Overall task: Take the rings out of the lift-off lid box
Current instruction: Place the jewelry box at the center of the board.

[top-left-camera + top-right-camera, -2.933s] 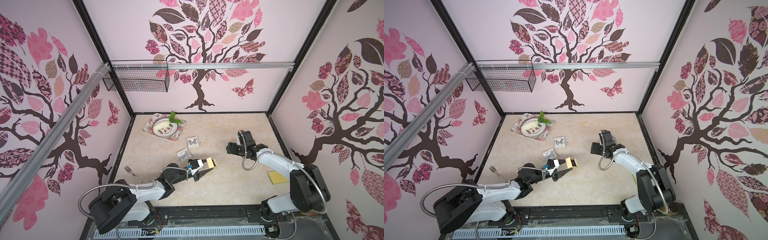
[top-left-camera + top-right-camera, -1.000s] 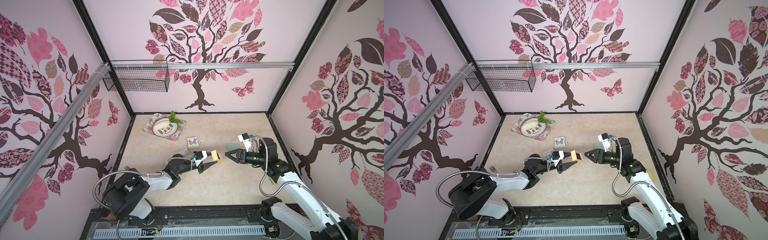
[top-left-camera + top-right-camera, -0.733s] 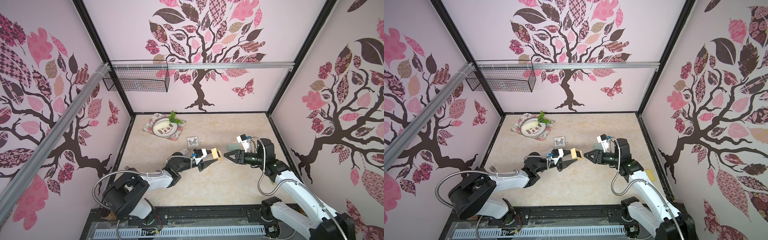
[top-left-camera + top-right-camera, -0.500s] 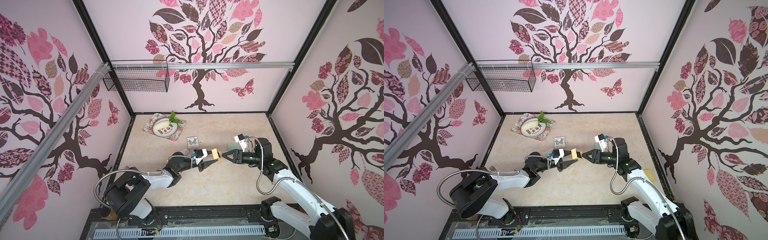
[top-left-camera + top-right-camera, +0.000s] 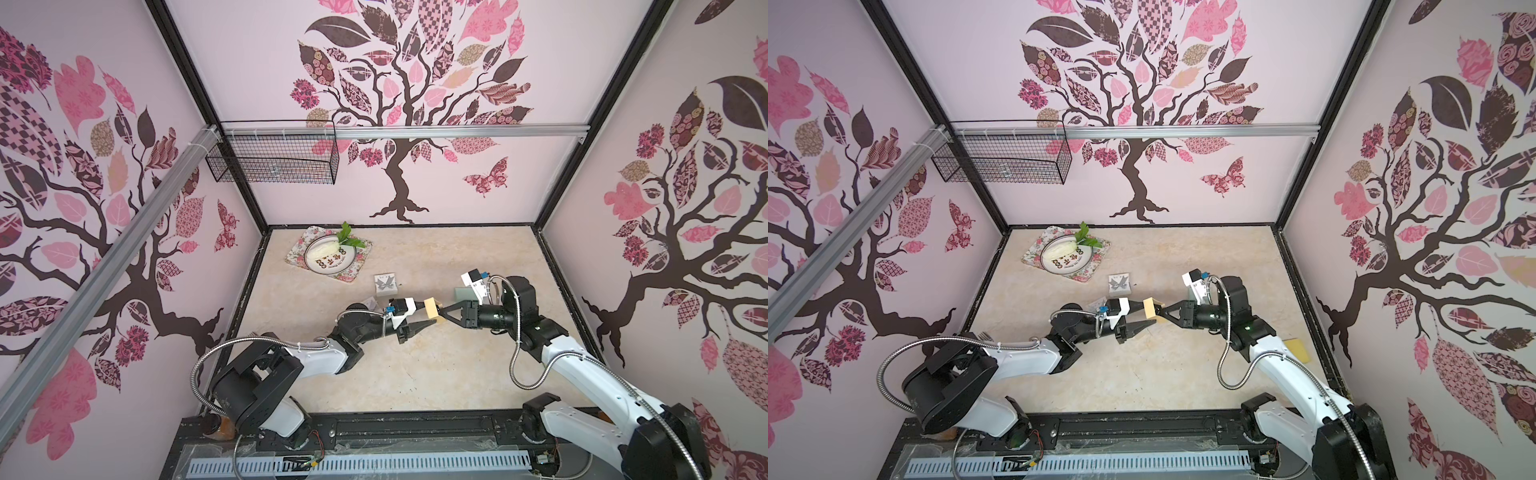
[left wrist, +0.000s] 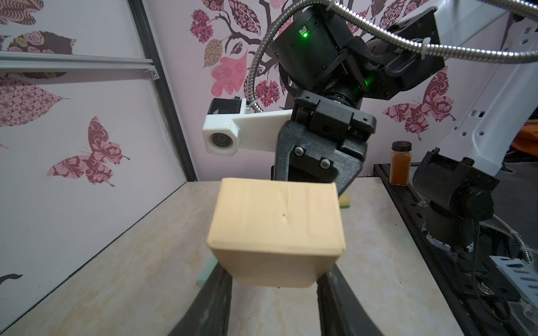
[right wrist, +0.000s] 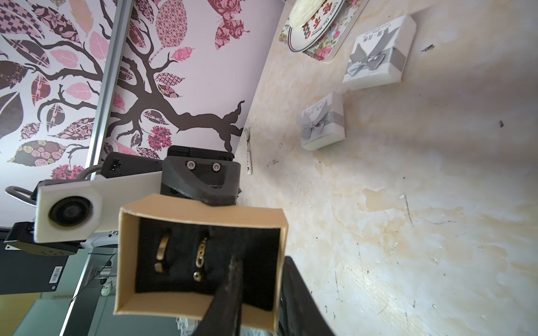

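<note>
Two rings (image 7: 162,250) show inside one tan box (image 7: 201,213), clamped by left tool (image 5: 427,318), right tool (image 7: 260,285) narrowly straddling its wall.

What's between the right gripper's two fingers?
The tan box's side wall: right gripper has one finger inside the open box, one outside. Right wrist view shows it.

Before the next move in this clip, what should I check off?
1. Left hand grips the box: ok.
2. Lid off, opening faces the right hand: ok.
3. Rings seated in the black insert: ok.
4. Right hand closed around a ring: not ok; its fingers straddle the box wall.
5. Every ring in view: cannot tell; a finger hides part of the insert.
</note>
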